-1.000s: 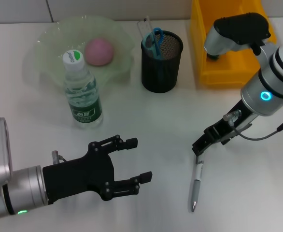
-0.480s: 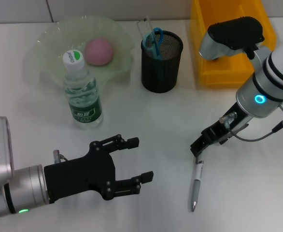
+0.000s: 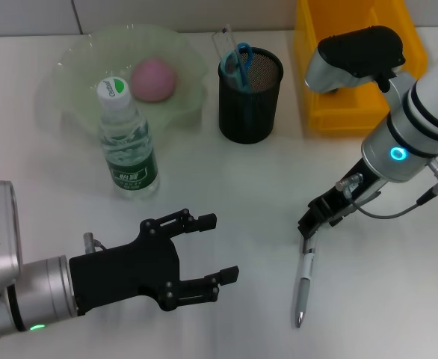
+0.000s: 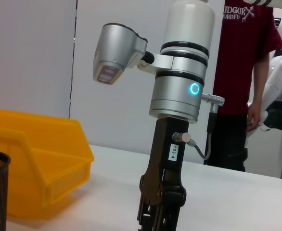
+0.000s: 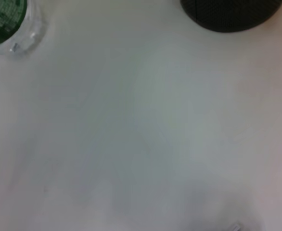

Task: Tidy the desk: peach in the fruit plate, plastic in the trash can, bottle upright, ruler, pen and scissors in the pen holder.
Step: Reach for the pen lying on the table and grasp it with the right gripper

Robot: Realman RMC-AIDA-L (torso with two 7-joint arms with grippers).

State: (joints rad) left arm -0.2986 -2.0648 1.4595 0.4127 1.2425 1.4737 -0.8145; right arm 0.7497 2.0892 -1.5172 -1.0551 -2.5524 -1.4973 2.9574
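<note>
A silver pen (image 3: 303, 288) lies on the white desk at the front right. My right gripper (image 3: 309, 226) points down at the pen's far end; the left wrist view also shows this gripper (image 4: 159, 214), its tips cut off by the frame edge. My left gripper (image 3: 219, 247) hovers open and empty at the front left. The pink peach (image 3: 154, 79) rests in the green fruit plate (image 3: 73, 71). The bottle (image 3: 128, 146) stands upright before the plate. Inside the black mesh pen holder (image 3: 250, 101) stand the ruler (image 3: 225, 41) and the blue scissors (image 3: 241, 61). Plastic is in view.
A yellow bin (image 3: 331, 116) stands at the back right, behind my right arm, and also shows in the left wrist view (image 4: 35, 163). A person in a red shirt (image 4: 242, 72) stands beyond the desk. The right wrist view catches the bottle (image 5: 6, 21) and the pen holder (image 5: 232, 12).
My right arm has swung slightly left and its gripper has edged over the pen's far end. The pen and my left gripper have stayed put.
</note>
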